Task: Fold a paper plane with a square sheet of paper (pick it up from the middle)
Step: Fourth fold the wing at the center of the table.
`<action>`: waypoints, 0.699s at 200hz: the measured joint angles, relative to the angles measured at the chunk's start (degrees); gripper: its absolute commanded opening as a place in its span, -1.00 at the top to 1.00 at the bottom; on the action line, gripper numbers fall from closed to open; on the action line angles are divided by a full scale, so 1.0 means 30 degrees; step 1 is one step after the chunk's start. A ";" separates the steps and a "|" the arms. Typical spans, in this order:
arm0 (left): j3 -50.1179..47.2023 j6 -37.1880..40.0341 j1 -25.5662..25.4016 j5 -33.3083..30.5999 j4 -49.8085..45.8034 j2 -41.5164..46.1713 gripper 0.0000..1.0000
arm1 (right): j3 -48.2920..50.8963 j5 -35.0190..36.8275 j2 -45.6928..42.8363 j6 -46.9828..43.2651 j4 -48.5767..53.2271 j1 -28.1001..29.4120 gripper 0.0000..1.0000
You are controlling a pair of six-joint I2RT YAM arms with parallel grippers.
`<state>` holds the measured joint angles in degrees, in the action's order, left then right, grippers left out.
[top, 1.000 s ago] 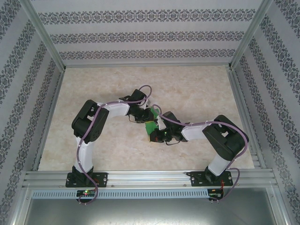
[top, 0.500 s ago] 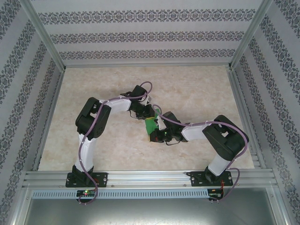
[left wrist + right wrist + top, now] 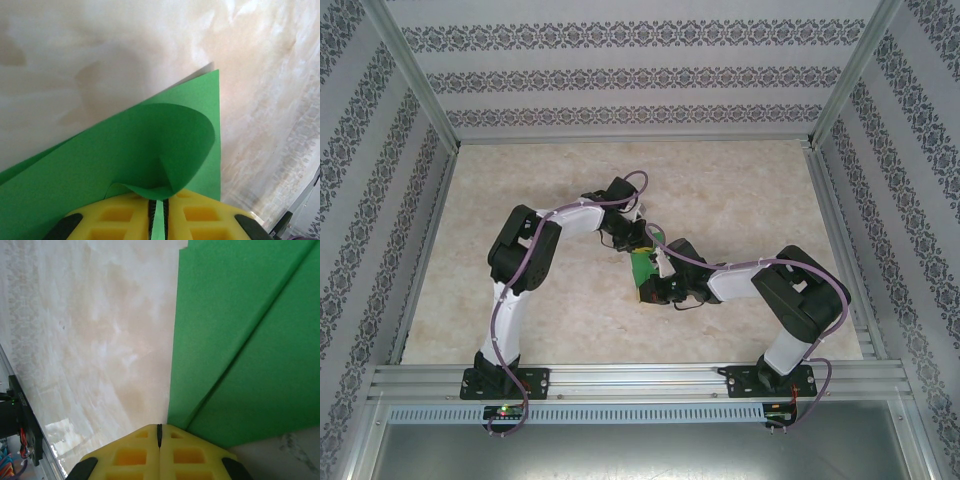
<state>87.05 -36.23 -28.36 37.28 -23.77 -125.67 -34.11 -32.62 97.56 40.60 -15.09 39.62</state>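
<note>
The square sheet of paper (image 3: pixel 641 268) is bright green and lies folded at mid-table between both grippers. My left gripper (image 3: pixel 632 243) comes at it from the far side. In the left wrist view this gripper (image 3: pixel 159 201) is slightly open at the sheet (image 3: pixel 125 155): a green strip runs between the yellow fingers (image 3: pixel 115 217), and a flap curls over above them. My right gripper (image 3: pixel 655 288) is at the sheet's near side. In the right wrist view it (image 3: pixel 160 427) is shut with nothing between its fingers, its tip right beside the edge of the layered sheet (image 3: pixel 240 340). A paper plane is out of view.
The beige marbled table (image 3: pixel 740 190) is boxed in by patterned walls (image 3: pixel 620 80) and aluminium posts. A metal rail (image 3: pixel 640 378) with both arm bases runs along the near edge. Bare tabletop lies left, right and beyond the sheet.
The left arm's elbow and wrist have shifted right and a little farther away, the gripper still slightly open at the sheet. The right arm has stayed put.
</note>
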 measured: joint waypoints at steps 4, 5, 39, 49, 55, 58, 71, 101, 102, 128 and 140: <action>0.0073 0.0000 0.0007 0.0029 -0.0073 -0.0036 0.64 | 0.0000 0.0000 0.0000 0.0000 0.0000 0.0000 0.93; 0.0087 0.0000 0.0007 0.0036 -0.0080 -0.0044 0.64 | 0.0000 -0.0007 0.0000 0.0000 0.0000 0.0000 0.93; 0.0576 0.0000 0.0015 0.0095 -0.0554 -0.0284 0.64 | 0.0000 -0.0022 0.0022 0.0000 -0.0015 -0.0007 0.93; 0.0845 0.0000 0.0015 0.0087 -0.0867 -0.0401 0.64 | 0.0000 -0.0066 0.0036 0.0000 -0.0044 -0.0007 0.93; 0.0991 0.0007 0.0015 0.0080 -0.0984 -0.0466 0.64 | 0.0000 -0.0073 0.0036 0.0000 -0.0051 -0.0007 0.93; 0.1064 0.0007 0.0022 0.0066 -0.1020 -0.0495 0.64 | 0.0000 -0.0073 0.0036 0.0000 -0.0058 -0.0007 0.93; 0.1319 0.0007 0.0066 -0.0058 -0.1013 -0.0634 0.64 | 0.0015 -0.0073 0.0036 0.0000 -0.0066 -0.0007 0.93; 0.1902 0.0022 0.0401 -0.1435 0.0291 -0.0933 0.63 | 0.0015 -0.0095 0.0036 -0.0015 -0.0073 -0.0015 0.93; 0.1923 0.0022 0.0423 -0.1479 0.0335 -0.0947 0.63 | 0.0015 -0.0095 0.0036 -0.0015 -0.0073 -0.0015 0.93; 0.2506 0.0080 0.1137 -0.2346 0.1246 -0.1406 0.63 | 0.0015 -0.0109 0.0036 -0.0022 -0.0066 -0.0015 0.93; 0.2608 0.0080 0.1246 -0.2295 0.1268 -0.1501 0.63 | 0.0015 -0.0138 0.0044 -0.0022 -0.0066 -0.0029 0.93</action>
<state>94.87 -35.99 -24.62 30.39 -19.97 -130.17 -34.06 -33.04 97.69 40.53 -15.29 39.53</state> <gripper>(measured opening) 0.183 0.048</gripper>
